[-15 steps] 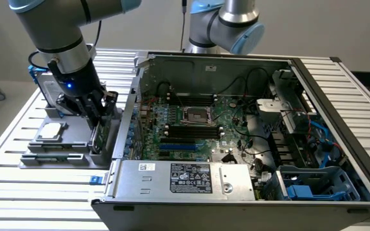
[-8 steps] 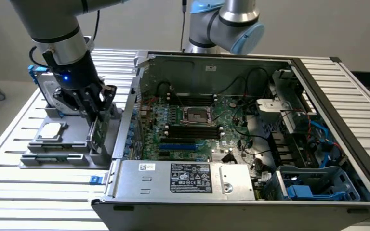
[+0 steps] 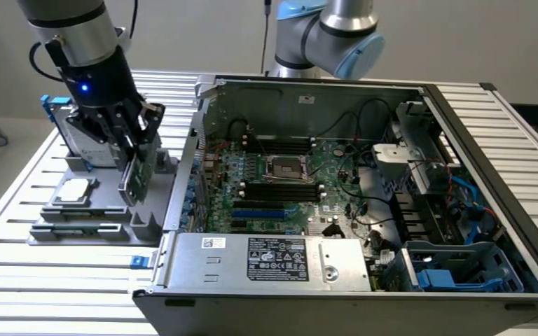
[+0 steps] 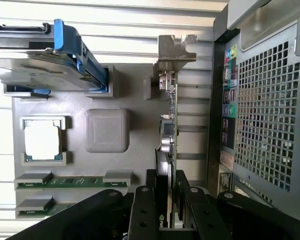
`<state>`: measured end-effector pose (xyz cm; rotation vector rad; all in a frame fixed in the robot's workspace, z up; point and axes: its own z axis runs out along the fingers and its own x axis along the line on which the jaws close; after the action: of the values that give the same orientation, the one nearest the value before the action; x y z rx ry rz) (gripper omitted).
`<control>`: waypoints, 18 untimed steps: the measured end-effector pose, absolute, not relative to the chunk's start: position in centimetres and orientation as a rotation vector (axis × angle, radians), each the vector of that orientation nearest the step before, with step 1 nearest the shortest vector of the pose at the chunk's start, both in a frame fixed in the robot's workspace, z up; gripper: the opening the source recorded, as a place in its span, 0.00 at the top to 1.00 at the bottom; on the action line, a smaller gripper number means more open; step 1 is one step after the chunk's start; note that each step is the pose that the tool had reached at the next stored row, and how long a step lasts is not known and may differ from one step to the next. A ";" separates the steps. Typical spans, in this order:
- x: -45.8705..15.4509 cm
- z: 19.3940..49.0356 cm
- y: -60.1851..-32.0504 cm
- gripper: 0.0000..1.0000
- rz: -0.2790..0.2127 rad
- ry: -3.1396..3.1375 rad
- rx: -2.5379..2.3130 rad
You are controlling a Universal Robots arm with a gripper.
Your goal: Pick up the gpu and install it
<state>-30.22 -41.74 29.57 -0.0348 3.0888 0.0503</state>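
Observation:
The gpu (image 3: pixel 138 178) is a thin green card standing on edge over the grey holder tray (image 3: pixel 148 218), at the exterior view's left of the open computer case (image 3: pixel 493 126). My gripper (image 3: pixel 131 150) comes down from above and is shut on the card's upper edge. In the wrist view the gpu (image 4: pixel 168 130) runs edge-on away from my gripper (image 4: pixel 166 200), with its silver end bracket (image 4: pixel 176 47) at the far end and black fingers (image 4: pixel 145 205) pressed on both faces. I cannot tell whether its lower edge still sits in the tray's slot.
The holder tray (image 4: pixel 135 95) also carries a silver hard drive in a blue frame (image 4: pixel 45 65), a small square chip (image 4: pixel 41 140) and memory sticks (image 4: pixel 65 181). The case wall (image 4: pixel 265 110) stands close beside the card. Inside lies the motherboard (image 3: pixel 279 175) with blue slots (image 3: pixel 260 212).

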 end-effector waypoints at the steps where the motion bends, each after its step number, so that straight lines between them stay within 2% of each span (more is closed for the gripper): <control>1: -30.2 30.0 -41.7 0.74 0.051 3.089 -0.035; 10: -29.8 34.1 -41.7 0.74 0.050 3.089 -0.035; 18: -26.8 37.8 -41.8 0.74 0.051 3.089 -0.035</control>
<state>-26.82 -41.80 37.76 -0.0346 3.0891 0.0508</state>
